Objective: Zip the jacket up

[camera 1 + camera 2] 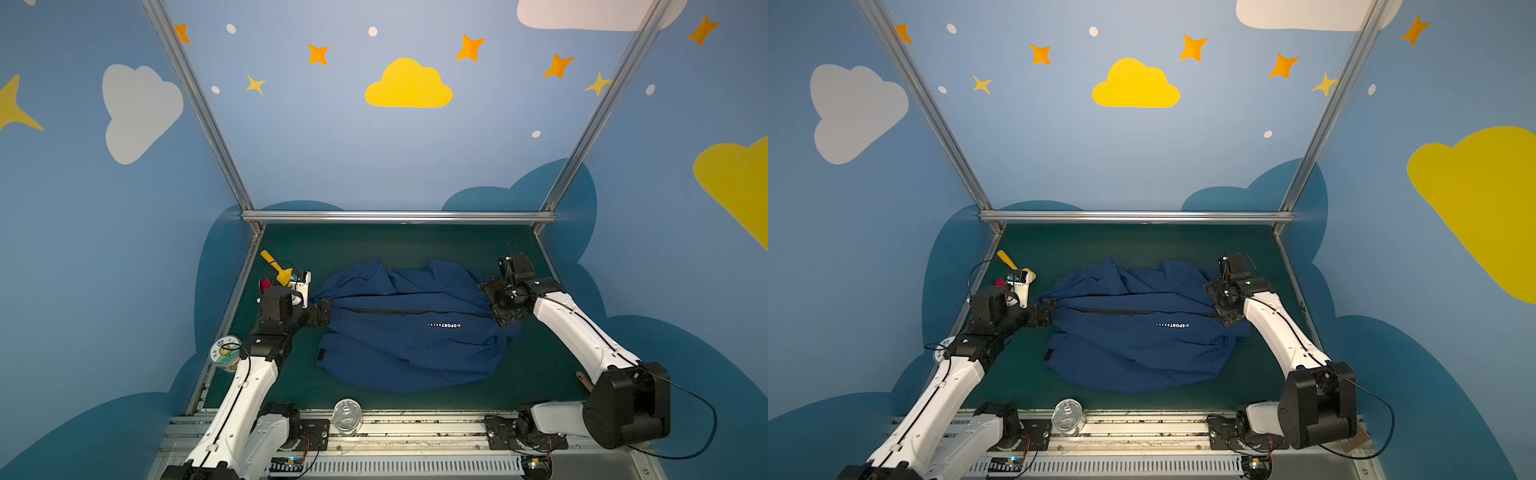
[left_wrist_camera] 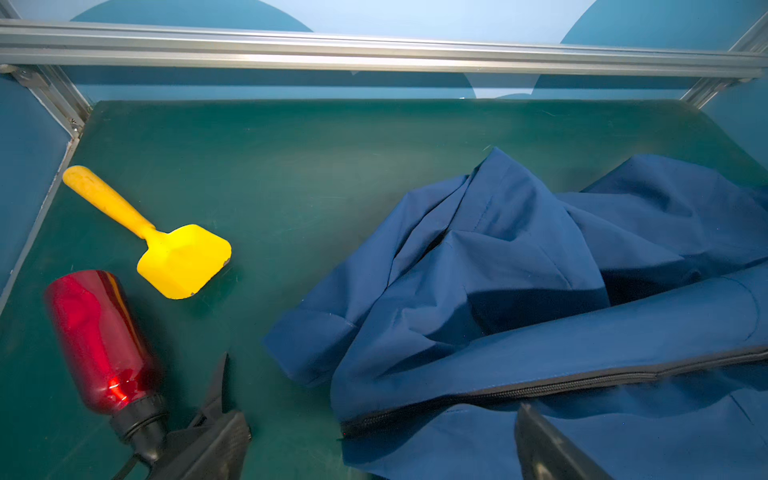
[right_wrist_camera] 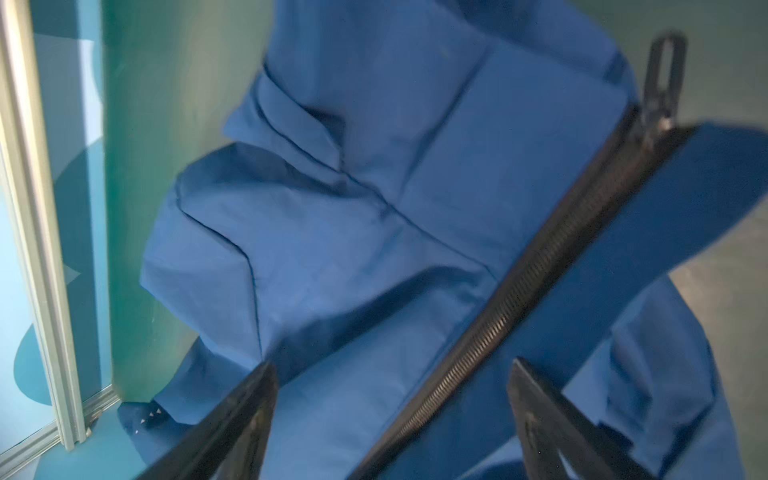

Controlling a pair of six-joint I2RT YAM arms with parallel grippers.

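The navy jacket (image 1: 407, 340) (image 1: 1133, 345) lies crumpled mid-table in both top views. Its dark zipper (image 1: 415, 311) (image 2: 582, 380) (image 3: 540, 266) runs left to right between the two grippers, teeth meshed along the stretch that shows. My left gripper (image 1: 325, 311) (image 1: 1049, 311) (image 2: 374, 386) is open at the zipper's left end, one finger on each side of it, holding nothing. My right gripper (image 1: 498, 307) (image 1: 1223, 305) (image 3: 392, 365) hangs open over the right end, straddling the zipper. The metal pull tab (image 3: 663, 79) lies free beyond its fingertips.
A yellow scraper (image 1: 276, 268) (image 2: 166, 245) and a red bottle (image 1: 266, 284) (image 2: 99, 340) lie close to the left gripper, on its far side. A round tin (image 1: 224, 353) sits at the left edge and a clear can (image 1: 347, 415) on the front rail. Aluminium framing (image 1: 399, 216) bounds the back.
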